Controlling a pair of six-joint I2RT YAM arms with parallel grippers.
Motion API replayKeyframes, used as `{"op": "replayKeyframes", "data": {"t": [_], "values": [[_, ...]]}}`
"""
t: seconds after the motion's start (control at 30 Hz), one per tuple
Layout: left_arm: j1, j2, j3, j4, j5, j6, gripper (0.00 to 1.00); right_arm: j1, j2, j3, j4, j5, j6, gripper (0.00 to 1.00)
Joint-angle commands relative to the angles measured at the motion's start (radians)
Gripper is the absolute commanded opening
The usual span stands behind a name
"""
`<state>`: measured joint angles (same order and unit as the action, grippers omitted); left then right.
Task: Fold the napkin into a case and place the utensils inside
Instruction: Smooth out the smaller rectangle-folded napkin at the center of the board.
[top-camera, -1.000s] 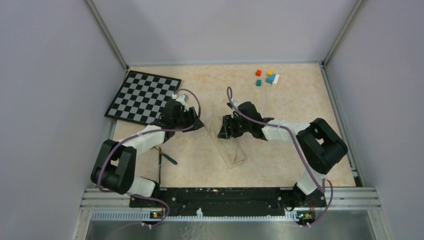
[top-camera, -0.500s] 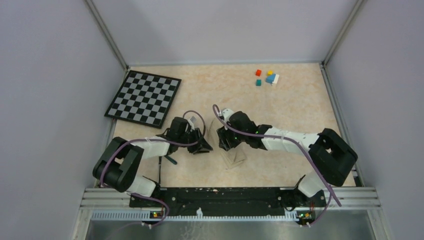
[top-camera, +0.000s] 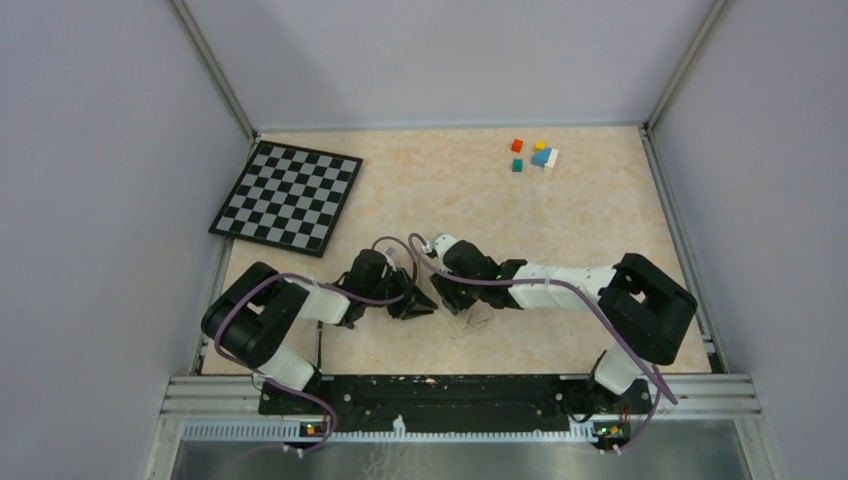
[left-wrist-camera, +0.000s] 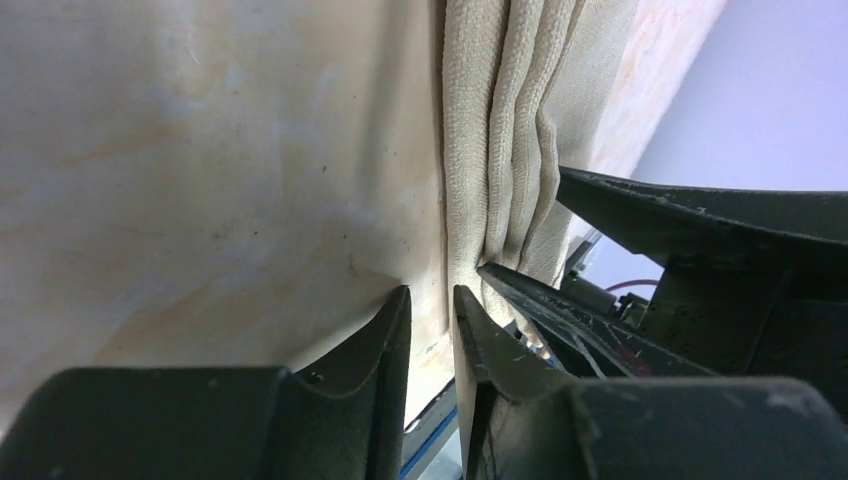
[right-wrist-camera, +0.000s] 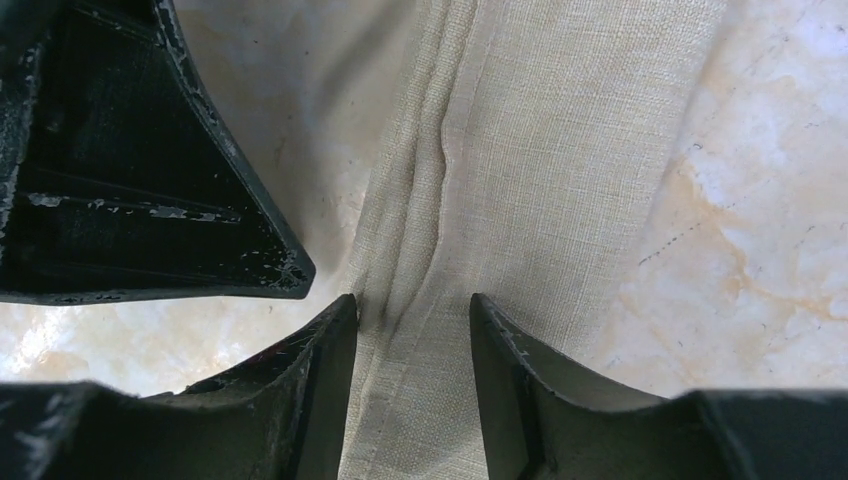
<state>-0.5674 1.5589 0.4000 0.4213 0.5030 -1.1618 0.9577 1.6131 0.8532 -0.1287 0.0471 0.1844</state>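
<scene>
Case (right-wrist-camera: 540, 200) stretches straight ahead; left gripper (left-wrist-camera: 432, 300), nearly closed, flanks its edge, right gripper (right-wrist-camera: 412, 305), half-open, straddles the folds.

From my remote station I count two robot arms on the table, the left arm (top-camera: 300, 295) and the right arm (top-camera: 560, 280), with one folded napkin (right-wrist-camera: 520, 150) between them. One checkerboard (top-camera: 290, 195) lies at far left. Five small cubes (top-camera: 535, 155) sit at far right: red, yellow, blue, white and teal. I can make out just one dark utensil (top-camera: 320, 345).
</scene>
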Motion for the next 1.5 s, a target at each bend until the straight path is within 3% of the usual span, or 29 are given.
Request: {"op": "replayKeyframes", "data": {"t": [0.0,0.17,0.33,0.43,0.73,1.07,1.3,1.47], "values": [[-0.006,0.055,-0.037,0.132,-0.051,-0.094,0.29,0.026,0.014,0.053,0.010,0.065,-0.010,0.46],[-0.026,0.083,-0.027,0.132,-0.093,-0.099,0.30,0.042,0.013,0.056,0.011,0.104,-0.002,0.35],[-0.039,0.093,-0.023,0.126,-0.126,-0.107,0.15,0.045,0.000,0.062,0.025,0.079,0.019,0.10],[-0.039,0.092,-0.022,0.119,-0.139,-0.105,0.10,0.047,-0.012,0.077,0.021,0.050,0.038,0.00],[-0.058,0.077,-0.027,0.154,-0.163,-0.116,0.01,0.047,-0.025,0.073,0.063,-0.073,0.121,0.00],[-0.066,0.004,-0.044,0.089,-0.211,-0.079,0.00,0.015,0.057,-0.007,0.158,-0.050,0.155,0.00],[-0.051,-0.062,-0.058,-0.005,-0.249,0.007,0.07,-0.013,0.087,-0.043,0.185,-0.051,0.152,0.00],[0.049,-0.225,-0.048,-0.085,-0.233,0.138,0.18,-0.019,0.076,-0.050,0.187,-0.053,0.149,0.03]]}}
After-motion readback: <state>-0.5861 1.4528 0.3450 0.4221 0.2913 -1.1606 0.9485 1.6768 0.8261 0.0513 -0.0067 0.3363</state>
